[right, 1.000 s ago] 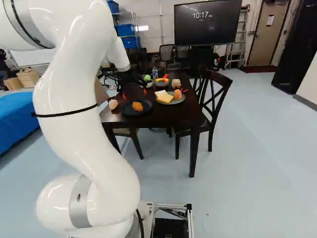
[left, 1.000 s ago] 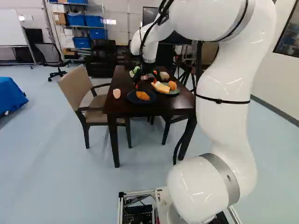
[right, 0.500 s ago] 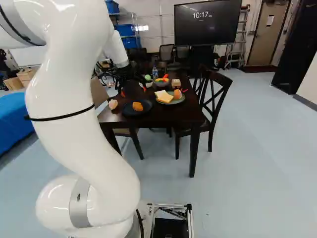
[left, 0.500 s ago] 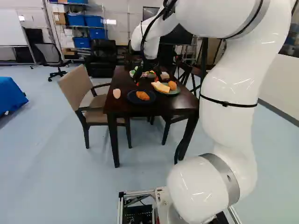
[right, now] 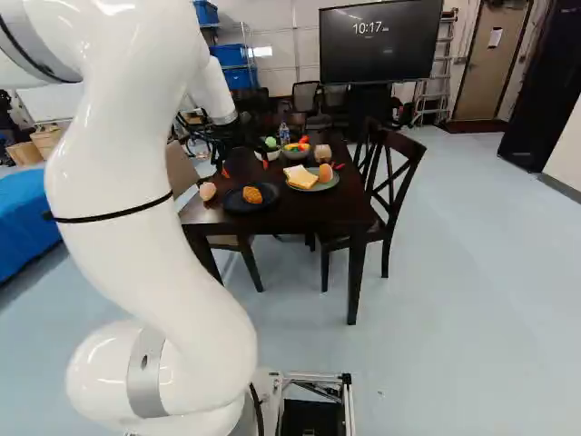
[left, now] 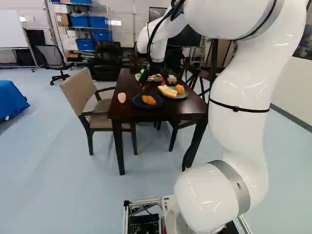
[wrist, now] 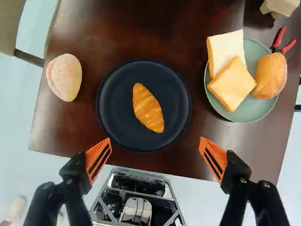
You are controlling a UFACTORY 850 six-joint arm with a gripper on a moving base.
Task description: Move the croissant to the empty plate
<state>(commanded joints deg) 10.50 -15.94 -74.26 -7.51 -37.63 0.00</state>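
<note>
Black plate (wrist: 115, 106) held the croissant (wrist: 148, 108), fingers (wrist: 214, 154) wide open above its level, gripping nothing; placement looked done, so backing straight up, unclosed, seemed best.

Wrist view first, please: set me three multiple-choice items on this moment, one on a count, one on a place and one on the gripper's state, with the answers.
1. How many bread slices lie on the green plate?
A. One
B. Two
C. Four

2. Where is the croissant?
A. On the green plate
B. On the bare tabletop
C. On the dark plate

3. How does the gripper stand?
A. Open, holding nothing
B. Shut on the croissant
C. Shut, holding nothing

Answers:
1. B: the wrist view shows two square slices, one overlapping the other.
2. C: the wrist view shows the dark plate's surface all around it.
3. A: the orange pads stand wide apart in the wrist view, with nothing gripped.
</note>
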